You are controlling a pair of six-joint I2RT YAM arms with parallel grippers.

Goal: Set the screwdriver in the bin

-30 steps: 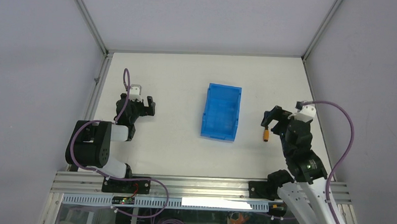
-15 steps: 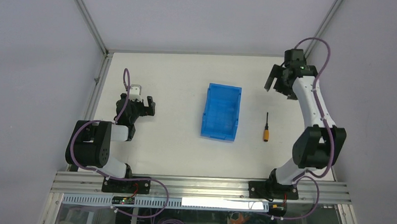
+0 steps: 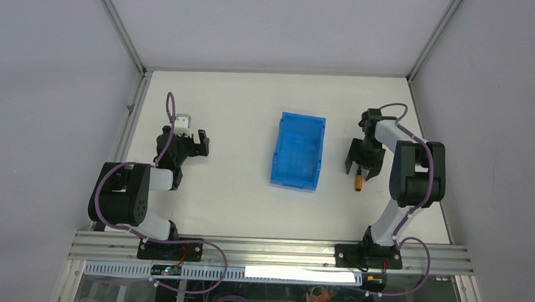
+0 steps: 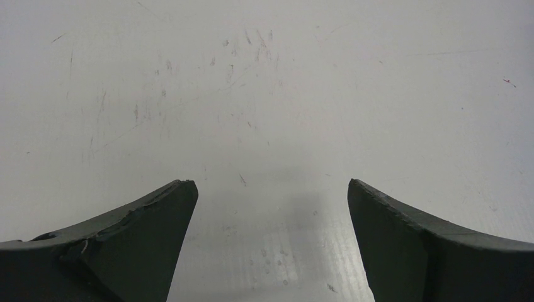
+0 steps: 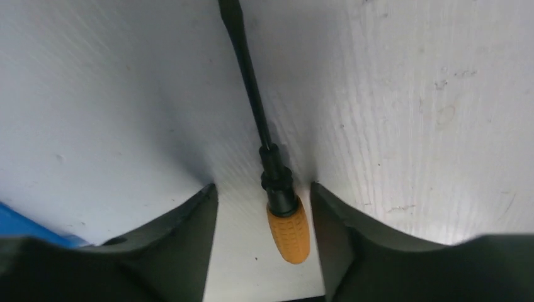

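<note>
The screwdriver (image 3: 359, 183) lies on the white table right of the blue bin (image 3: 299, 151), orange handle toward me. My right gripper (image 3: 361, 169) is down over it and hides the black shaft from above. In the right wrist view the handle (image 5: 288, 229) lies between the fingers of that gripper (image 5: 262, 189). The right finger is close beside the handle, and a strip of table shows on its left. The jaws stand partly apart and are not clamped on it. My left gripper (image 3: 194, 141) rests open at the left over bare table, nothing between its fingers (image 4: 164, 214).
A corner of the bin (image 5: 19, 225) shows at the lower left of the right wrist view. The table (image 3: 246, 109) is fenced by metal frame posts (image 3: 120, 29) at the back corners and grey walls on three sides.
My right arm has come down from the far right of the table onto the screwdriver, and its jaws have narrowed around the handle. The left arm and the bin have not moved.
</note>
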